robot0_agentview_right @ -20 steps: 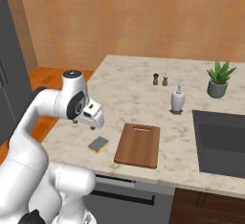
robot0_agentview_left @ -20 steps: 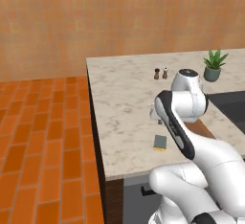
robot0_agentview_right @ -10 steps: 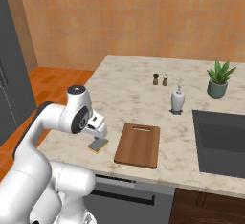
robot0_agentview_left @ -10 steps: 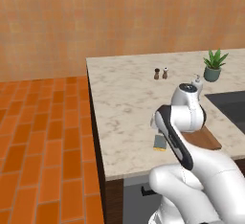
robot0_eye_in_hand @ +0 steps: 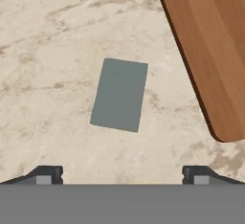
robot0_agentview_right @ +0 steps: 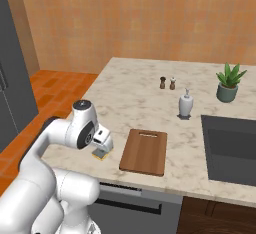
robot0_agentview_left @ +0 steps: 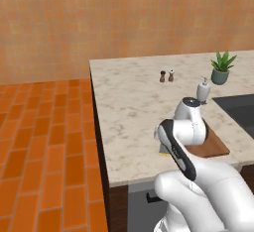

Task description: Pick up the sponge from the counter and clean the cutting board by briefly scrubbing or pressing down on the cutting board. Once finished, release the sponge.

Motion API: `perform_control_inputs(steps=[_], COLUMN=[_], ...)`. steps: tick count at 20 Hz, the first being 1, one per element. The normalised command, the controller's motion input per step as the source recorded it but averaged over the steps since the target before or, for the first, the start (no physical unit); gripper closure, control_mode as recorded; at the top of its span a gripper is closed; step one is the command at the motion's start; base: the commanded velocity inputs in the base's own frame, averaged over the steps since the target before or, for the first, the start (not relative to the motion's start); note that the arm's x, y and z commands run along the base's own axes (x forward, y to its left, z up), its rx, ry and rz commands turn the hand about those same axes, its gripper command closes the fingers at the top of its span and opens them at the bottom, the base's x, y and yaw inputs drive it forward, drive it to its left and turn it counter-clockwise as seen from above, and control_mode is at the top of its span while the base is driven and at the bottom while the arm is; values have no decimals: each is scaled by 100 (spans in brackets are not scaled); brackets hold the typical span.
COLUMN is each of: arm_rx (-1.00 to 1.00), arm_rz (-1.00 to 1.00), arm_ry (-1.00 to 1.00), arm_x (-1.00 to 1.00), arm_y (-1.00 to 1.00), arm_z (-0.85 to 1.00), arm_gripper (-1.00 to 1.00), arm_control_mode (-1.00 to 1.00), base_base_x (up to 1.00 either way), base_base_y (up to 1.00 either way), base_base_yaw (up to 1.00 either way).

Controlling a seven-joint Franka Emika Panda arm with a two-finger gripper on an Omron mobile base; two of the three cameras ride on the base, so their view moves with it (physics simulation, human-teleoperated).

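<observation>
The sponge (robot0_eye_in_hand: 119, 95) lies flat on the beige counter (robot0_eye_in_hand: 48, 27), grey-blue top up, just left of the cutting board (robot0_eye_in_hand: 210, 41). My gripper (robot0_eye_in_hand: 122, 175) hangs straight above the sponge, open, with its dark fingertips (robot0_eye_in_hand: 45, 174) spread wider than the sponge and nothing between them. From the right base view the gripper (robot0_agentview_right: 103, 145) sits low over the sponge (robot0_agentview_right: 101, 154), whose yellow edge peeks out beneath it, beside the reddish-brown board (robot0_agentview_right: 145, 151). In the left base view my arm hides most of the sponge, and part of the board (robot0_agentview_left: 214, 146) shows behind it.
Two small shakers (robot0_agentview_right: 167, 83), a white soap dispenser (robot0_agentview_right: 185, 103) and a potted plant (robot0_agentview_right: 229, 82) stand farther back. A dark sink (robot0_agentview_right: 232, 148) is sunk in right of the board. The counter's front edge runs close to the sponge, with brick floor (robot0_agentview_left: 44, 142) to the left.
My arm has folded down and the gripper has dropped from well above the counter to just over the sponge. Sponge and board lie where they were.
</observation>
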Motion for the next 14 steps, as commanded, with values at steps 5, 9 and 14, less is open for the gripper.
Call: perform_control_inputs(steps=[5,9,14], arm_rx=[2,5,1], arm_rz=[0,1,0], arm_ry=[0,0,0], arm_x=[20,8,6], arm_y=[-4,-5,0], arm_z=[-4,-7,-13], arm_gripper=[-100,-100,-100], arm_control_mode=[-100,-100,-100], base_base_x=[0,0,0], base_base_y=[0,0,0], base_base_yaw=[0,0,0])
